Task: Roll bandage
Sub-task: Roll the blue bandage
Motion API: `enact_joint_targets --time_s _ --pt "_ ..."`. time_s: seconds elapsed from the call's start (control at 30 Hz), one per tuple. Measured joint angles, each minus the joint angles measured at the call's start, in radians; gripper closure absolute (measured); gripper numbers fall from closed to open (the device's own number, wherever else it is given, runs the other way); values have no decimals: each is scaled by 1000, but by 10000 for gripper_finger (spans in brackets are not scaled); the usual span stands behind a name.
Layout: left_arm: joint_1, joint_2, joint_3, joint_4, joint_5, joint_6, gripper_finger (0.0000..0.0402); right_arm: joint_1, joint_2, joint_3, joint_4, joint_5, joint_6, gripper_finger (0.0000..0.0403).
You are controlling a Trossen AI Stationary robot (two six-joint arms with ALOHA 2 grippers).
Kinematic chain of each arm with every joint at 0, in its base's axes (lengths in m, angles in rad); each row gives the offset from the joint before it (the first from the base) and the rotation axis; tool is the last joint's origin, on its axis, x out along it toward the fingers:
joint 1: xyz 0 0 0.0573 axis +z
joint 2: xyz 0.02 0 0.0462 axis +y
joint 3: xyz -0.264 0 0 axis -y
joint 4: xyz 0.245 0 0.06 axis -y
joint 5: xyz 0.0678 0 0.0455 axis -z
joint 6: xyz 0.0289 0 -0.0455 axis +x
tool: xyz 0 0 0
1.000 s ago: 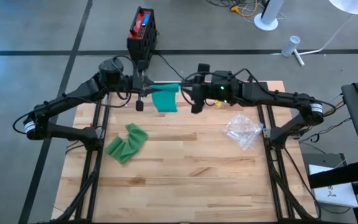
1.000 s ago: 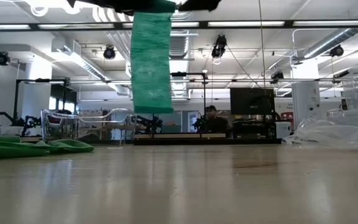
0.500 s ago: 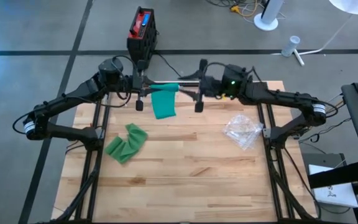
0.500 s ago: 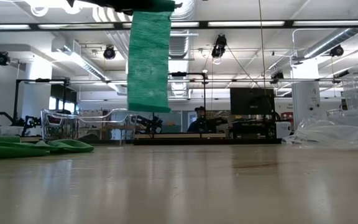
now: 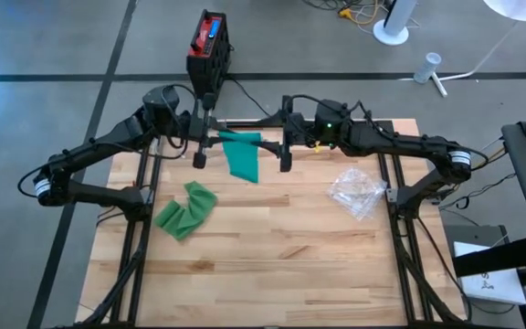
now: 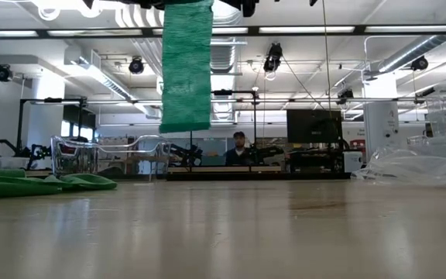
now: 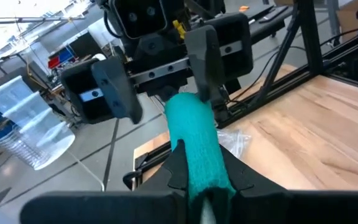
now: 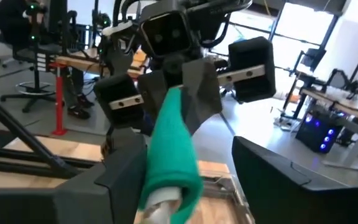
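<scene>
The left gripper (image 5: 210,139) is clenched on the green bandage (image 5: 241,155), the roll end being pinched between its fingers (image 7: 178,163) in the left wrist view. The right gripper (image 5: 285,144) is standing released, its two fingers (image 8: 122,168) spread to either side of the roll (image 8: 170,151) without clamping it. In the overhead picture both grippers are being held above the table's (image 5: 272,265) far edge, upper centre of the frame, facing each other with the bandage between them. A loose green tail is hanging down from the roll, seen in the low view at upper centre (image 6: 186,66), its lower edge well clear of the tabletop (image 6: 231,232). A second, crumpled green bandage (image 5: 185,209) is lying at left of centre on the wood. A clear plastic bag (image 5: 358,191) is resting at right of centre. Beyond the table's far edge, a black and red box (image 5: 209,41) is sitting on the floor. A person (image 6: 238,149) is seated far behind in the room.
</scene>
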Motion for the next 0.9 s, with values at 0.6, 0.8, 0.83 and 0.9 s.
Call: enact_joint_targets --time_s 0.6,0.8,0.83,0.9 --pt "0 15 -1 61 30 -8 379 12 1 -1 -21 -4 3 220" --pt "-3 29 -1 93 32 -31 377 12 9 -1 -27 -3 -5 221" --pt "-5 30 -1 94 32 -31 377 12 10 -1 -30 -3 -5 222" --pt "-11 34 -1 99 32 -31 377 12 11 -1 -29 -3 -8 231"
